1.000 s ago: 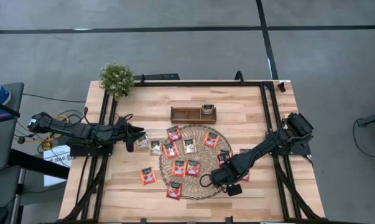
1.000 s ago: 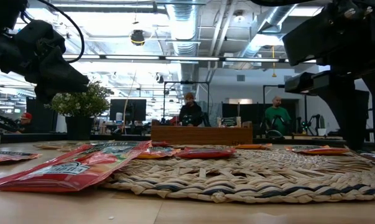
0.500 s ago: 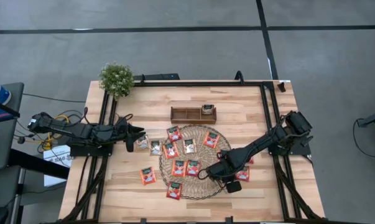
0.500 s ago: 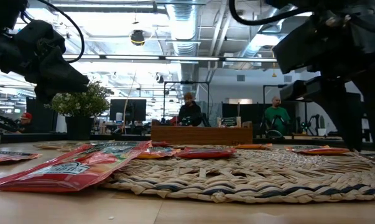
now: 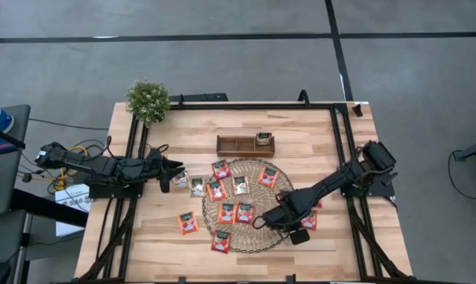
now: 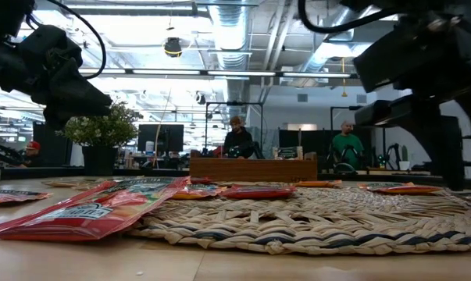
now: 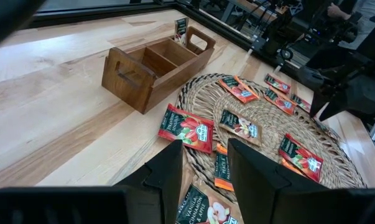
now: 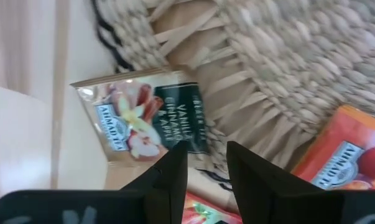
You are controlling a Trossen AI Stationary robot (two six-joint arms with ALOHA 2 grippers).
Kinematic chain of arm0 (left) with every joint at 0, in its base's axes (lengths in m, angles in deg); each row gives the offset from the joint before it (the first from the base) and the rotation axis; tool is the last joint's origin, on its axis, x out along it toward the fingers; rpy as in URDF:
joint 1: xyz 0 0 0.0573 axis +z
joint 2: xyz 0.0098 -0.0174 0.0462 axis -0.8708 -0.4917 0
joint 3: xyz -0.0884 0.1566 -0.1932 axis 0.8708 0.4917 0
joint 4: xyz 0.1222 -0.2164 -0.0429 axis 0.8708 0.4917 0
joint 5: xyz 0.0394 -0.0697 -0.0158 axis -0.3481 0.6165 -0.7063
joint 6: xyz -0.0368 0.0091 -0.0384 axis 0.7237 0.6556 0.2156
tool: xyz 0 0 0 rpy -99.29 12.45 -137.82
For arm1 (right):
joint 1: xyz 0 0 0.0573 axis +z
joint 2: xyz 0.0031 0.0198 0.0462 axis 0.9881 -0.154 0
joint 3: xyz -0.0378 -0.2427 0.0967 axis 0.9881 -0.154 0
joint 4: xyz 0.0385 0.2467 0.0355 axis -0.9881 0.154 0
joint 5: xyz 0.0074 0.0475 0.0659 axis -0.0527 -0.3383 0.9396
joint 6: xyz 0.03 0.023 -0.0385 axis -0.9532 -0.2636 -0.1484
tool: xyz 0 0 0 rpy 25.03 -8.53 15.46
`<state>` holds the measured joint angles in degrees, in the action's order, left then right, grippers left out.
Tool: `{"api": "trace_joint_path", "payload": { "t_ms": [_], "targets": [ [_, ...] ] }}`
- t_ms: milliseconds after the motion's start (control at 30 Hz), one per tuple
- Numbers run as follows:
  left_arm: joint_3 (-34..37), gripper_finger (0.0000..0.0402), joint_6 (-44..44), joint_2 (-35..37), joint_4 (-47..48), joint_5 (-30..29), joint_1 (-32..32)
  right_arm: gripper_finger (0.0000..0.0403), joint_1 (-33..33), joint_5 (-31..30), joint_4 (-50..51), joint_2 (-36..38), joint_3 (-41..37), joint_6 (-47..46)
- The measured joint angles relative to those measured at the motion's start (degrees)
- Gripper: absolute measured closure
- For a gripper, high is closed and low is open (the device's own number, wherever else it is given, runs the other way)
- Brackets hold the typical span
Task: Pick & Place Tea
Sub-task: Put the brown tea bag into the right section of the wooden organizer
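We have the right gripper (image 5: 271, 222) low over the near right edge of the woven mat (image 5: 252, 170), jaws apart with a pale sachet (image 8: 151, 118) just ahead of them, half on the mat's rim. To do this well, we judge we should straddle one edge, press down, then close. The other tea sachets (image 5: 236, 212) lie across and around the mat, except one already in the wooden tray (image 5: 236, 146). The left gripper (image 5: 173, 166) waits left of the mat, jaws apart.

High view: straight down over whole desk (image 5: 316, 130). Low view: desk-level, facing the room. Wrist views sit close behind each claw. All share the woven mat (image 5: 279, 189).
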<state>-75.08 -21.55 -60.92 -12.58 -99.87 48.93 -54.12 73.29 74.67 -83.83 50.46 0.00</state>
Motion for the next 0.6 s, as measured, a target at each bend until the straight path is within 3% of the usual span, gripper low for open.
{"api": "trace_joint_path", "payload": {
  "t_ms": [600],
  "targets": [
    [0.0,0.0282,0.0,0.0,0.0,-0.04,0.0,0.0298,0.38,-3.94,-1.26,0.02,1.27,2.88]
  ]
}}
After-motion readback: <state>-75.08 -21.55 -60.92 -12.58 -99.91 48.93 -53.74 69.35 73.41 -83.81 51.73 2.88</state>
